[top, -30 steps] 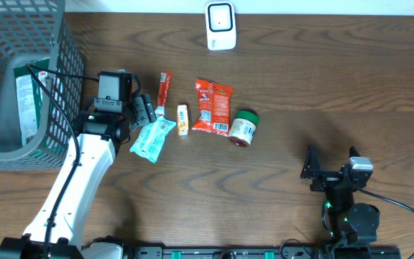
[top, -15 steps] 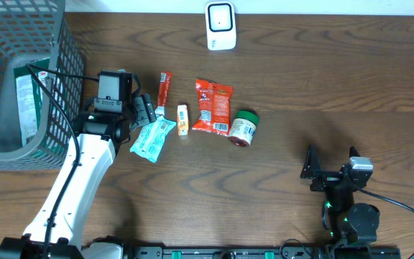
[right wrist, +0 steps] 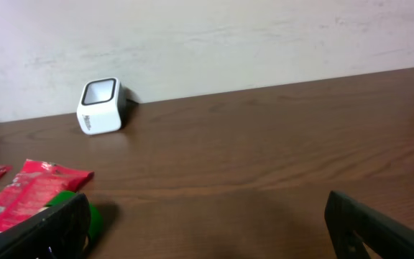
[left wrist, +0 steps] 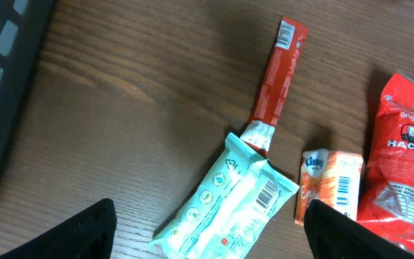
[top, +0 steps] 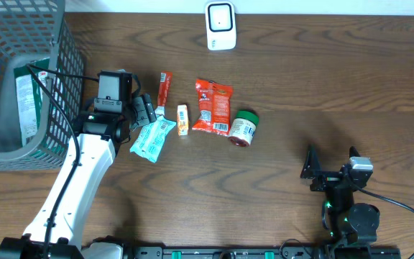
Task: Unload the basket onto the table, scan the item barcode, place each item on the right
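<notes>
Left pincer (left wrist: 208, 219) is spread wide with nothing in it, hanging right over the teal wipes packet (left wrist: 228, 198). The packet lies flat on the table (top: 279, 72) between the two fingertips in the wrist view, with its barcode (left wrist: 268, 193) face up. Can't tell if the tips actually touch it.

Just ahead of that pincer, touching the packet's far end, is a red stick sachet (left wrist: 273, 79). Off to its right you get a little orange Kleenex pack (left wrist: 329, 183), then a red Hacks bag (left wrist: 401, 173), then a green-lidded jar (top: 243, 129). On its left is a grey basket (top: 6, 86) with a green package (top: 26, 101) inside.

The white scanner (top: 221, 25) stands well ahead of it, by the table's far edge.

Right pincer (top: 331, 164) is also wide open and holding nothing. It's well apart from all the items, with the scanner far ahead and to its left.
</notes>
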